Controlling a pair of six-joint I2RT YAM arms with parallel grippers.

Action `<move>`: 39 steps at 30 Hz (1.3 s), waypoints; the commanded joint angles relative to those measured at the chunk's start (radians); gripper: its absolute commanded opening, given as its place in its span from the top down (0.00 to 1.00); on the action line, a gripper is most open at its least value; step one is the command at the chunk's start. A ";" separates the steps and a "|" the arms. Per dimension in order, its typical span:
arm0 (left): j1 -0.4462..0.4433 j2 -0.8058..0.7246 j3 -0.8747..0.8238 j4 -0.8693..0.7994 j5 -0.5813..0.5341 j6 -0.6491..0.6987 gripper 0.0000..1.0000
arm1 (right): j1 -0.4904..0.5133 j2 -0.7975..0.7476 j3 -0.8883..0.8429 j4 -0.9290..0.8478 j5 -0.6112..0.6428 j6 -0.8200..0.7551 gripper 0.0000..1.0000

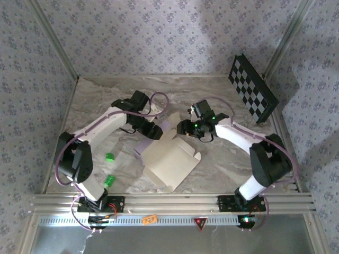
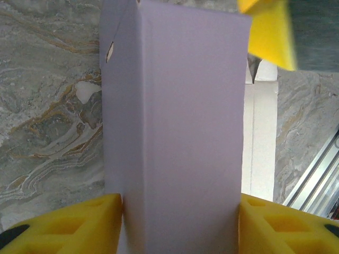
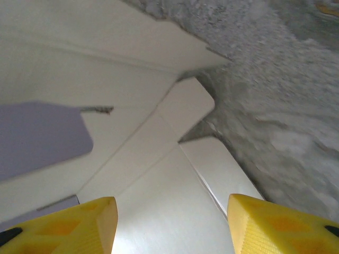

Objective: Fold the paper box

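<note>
The paper box (image 1: pixel 172 161) lies part-folded at the table's middle, its cream side up and a lavender panel (image 1: pixel 168 127) raised at its far edge. In the left wrist view that lavender panel (image 2: pixel 180 121) stands upright between my left gripper's (image 2: pixel 180 222) yellow fingers (image 2: pixel 69 225), which press on both of its sides. From above, the left gripper (image 1: pixel 156 132) sits at the box's far left corner. My right gripper (image 1: pixel 184 128) hovers just right of it. Its jaws (image 3: pixel 172 227) stand open over the cream cardboard (image 3: pixel 159 201), gripping nothing. A yellow fingertip (image 2: pixel 270 32) of the right gripper shows past the panel.
A black-and-white checkerboard panel (image 1: pixel 253 89) leans on the right wall at the back. Two small green objects (image 1: pixel 109 156) (image 1: pixel 110 180) lie near the left arm's base. An aluminium rail (image 1: pixel 169 201) runs along the near edge. Patterned walls close in three sides.
</note>
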 commanded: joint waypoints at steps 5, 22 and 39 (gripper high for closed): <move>-0.002 -0.053 -0.052 0.070 -0.002 -0.067 0.48 | -0.024 0.159 -0.010 0.258 -0.063 0.100 0.44; 0.002 -0.047 -0.043 0.067 -0.018 -0.084 0.50 | -0.032 0.282 -0.046 0.430 -0.137 0.195 0.48; 0.001 -0.036 -0.049 0.069 -0.023 -0.116 0.52 | 0.009 0.201 -0.120 0.585 -0.202 0.292 0.50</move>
